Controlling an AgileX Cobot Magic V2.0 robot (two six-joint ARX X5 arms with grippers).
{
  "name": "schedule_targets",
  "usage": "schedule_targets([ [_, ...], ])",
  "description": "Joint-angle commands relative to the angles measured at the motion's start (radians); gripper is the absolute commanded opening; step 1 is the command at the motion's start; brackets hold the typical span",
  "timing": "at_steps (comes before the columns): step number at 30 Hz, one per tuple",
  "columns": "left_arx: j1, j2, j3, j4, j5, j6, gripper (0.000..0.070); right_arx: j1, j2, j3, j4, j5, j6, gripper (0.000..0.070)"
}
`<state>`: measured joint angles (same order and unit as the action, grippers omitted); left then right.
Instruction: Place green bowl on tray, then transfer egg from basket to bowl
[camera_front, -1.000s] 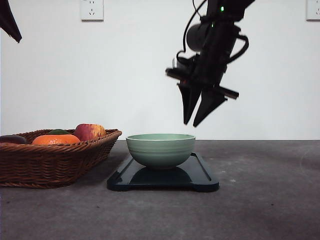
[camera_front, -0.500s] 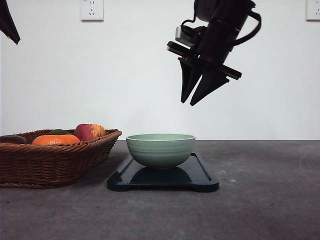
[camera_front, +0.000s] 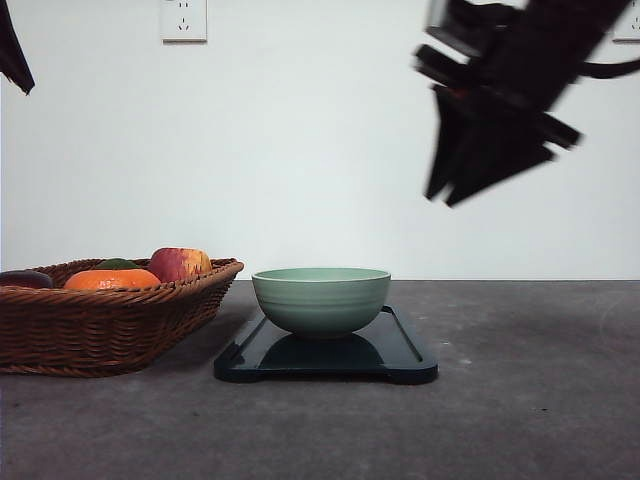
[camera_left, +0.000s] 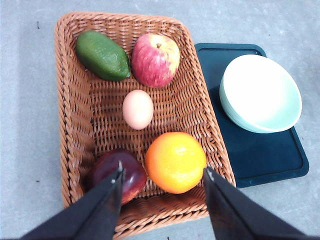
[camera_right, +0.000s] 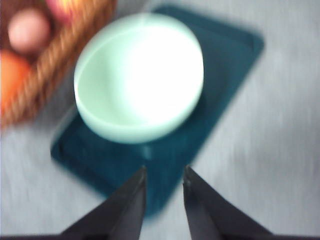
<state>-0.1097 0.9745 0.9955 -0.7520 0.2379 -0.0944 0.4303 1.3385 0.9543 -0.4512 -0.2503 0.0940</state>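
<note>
The pale green bowl (camera_front: 320, 300) stands upright and empty on the dark tray (camera_front: 410, 362), right of the wicker basket (camera_front: 110, 325). In the left wrist view the beige egg (camera_left: 138, 109) lies mid-basket (camera_left: 67, 110) among fruit, with the bowl (camera_left: 260, 92) and tray (camera_left: 270, 155) beside it. My left gripper (camera_left: 162, 180) hangs open high above the basket's near end, holding nothing. My right gripper (camera_front: 442, 198) is blurred, high up and to the right of the bowl. In its wrist view it (camera_right: 163, 172) is open and empty over the tray (camera_right: 225, 75), next to the bowl (camera_right: 140, 75).
The basket also holds a green avocado (camera_left: 102, 55), a red apple (camera_left: 155, 59), an orange (camera_left: 175, 162) and a dark red fruit (camera_left: 112, 175). Bare grey table (camera_front: 530, 400) stretches right of the tray and in front of it. A white wall stands behind.
My right gripper has risen from just above the bowl and swung away to the right. The bowl, tray and basket have stayed put.
</note>
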Motion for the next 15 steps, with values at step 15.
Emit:
schedule_targets([
  [15, -0.008, 0.024, 0.025, -0.037, 0.003, -0.030, 0.0312, 0.004, -0.519, -0.356, -0.072, 0.099, 0.014, 0.0148],
])
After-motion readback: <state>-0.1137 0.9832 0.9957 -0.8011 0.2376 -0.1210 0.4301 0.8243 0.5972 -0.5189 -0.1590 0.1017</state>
